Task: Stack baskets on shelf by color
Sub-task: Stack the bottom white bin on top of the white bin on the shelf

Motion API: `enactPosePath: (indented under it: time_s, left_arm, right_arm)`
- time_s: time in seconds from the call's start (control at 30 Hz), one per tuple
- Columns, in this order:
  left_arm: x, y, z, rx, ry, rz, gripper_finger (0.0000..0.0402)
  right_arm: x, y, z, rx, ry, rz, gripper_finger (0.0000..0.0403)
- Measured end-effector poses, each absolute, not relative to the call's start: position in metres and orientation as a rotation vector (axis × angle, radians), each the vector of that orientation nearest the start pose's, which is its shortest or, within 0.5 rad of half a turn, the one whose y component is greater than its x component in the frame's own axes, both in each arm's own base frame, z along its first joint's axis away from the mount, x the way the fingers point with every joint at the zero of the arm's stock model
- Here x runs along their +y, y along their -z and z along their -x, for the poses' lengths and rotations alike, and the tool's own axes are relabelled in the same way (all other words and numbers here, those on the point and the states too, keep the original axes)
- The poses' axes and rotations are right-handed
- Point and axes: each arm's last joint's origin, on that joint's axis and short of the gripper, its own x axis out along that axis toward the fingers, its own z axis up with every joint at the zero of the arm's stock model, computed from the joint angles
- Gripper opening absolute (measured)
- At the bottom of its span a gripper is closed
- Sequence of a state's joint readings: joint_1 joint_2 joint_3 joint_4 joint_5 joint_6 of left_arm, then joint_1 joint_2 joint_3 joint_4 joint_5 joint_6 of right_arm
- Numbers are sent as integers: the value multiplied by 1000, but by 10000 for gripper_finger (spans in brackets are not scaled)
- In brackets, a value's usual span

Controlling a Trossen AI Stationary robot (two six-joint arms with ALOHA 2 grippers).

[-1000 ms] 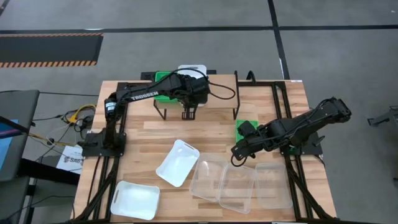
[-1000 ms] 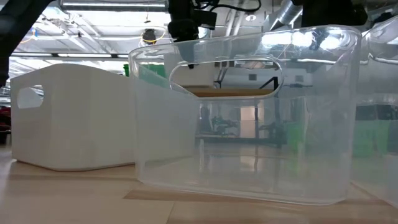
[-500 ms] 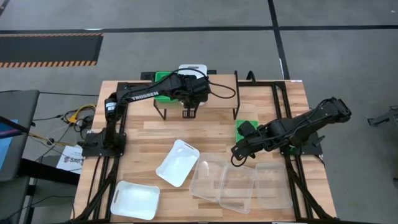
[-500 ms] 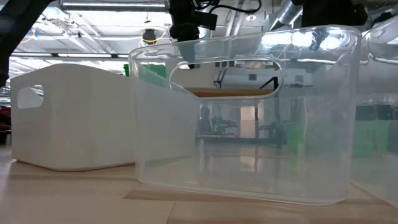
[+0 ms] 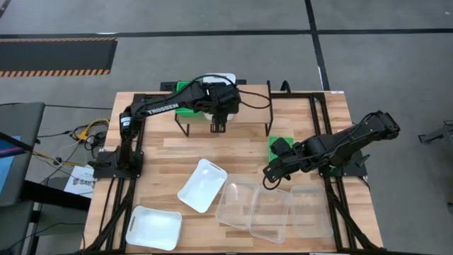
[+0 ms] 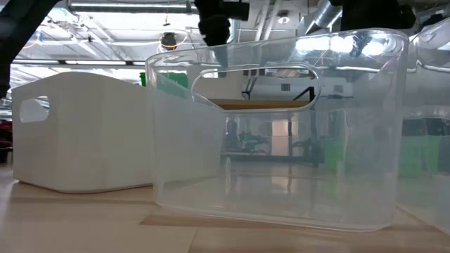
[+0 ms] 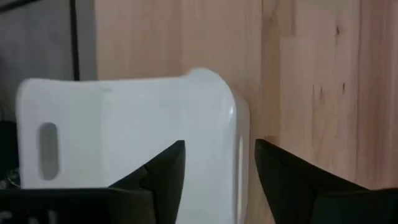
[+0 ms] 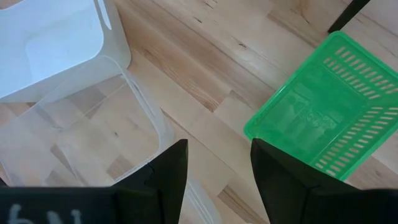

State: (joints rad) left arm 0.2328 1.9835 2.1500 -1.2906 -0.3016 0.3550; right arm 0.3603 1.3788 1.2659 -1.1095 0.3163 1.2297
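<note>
Left pincer (image 5: 218, 126), upper centre of the high view, hangs over the small light-wood shelf (image 5: 248, 93), fingers parted around an opaque white plastic basket (image 7: 130, 137) there. Looks like the white stack's placement step; next: release cleanly, lift clear. Right pincer (image 5: 269, 177), centre-right, hovers spread and empty between the bright green basket (image 8: 323, 118) and clear see-through baskets (image 5: 272, 209) on the worktop (image 5: 159, 159).

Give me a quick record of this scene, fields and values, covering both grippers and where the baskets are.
left gripper: open, over the shelf, fingers either side of a white basket's rim
right gripper: open, above the table, between a clear basket and a green basket
on shelf: a green basket and the white basket
white baskets on table: two, one tilted, one at the near left corner
clear baskets on table: three, close together near the front
</note>
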Motion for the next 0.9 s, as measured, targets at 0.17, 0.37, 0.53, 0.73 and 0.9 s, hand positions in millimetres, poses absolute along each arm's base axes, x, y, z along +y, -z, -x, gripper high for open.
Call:
enactPosePath:
  time_s: [0.17,0.37,0.53,0.73,0.9]
  left_arm:
    - [95,-389,-380,1132,-279,-351,214]
    - [81,-420,-359,1086,-278,-342,214]
    - [56,-447,-325,1047,-227,-262,209]
    - [13,-475,-286,956,-6,15,208]
    - [-38,-496,-250,891,165,130,208]
  right_arm:
    - [81,-305,-239,978,643,-685,201]
    - [81,-305,-239,980,641,-682,201]
    - [80,-305,-239,983,640,-678,201]
    - [81,-305,-239,982,639,-678,201]
    - [81,-305,-239,980,638,-680,201]
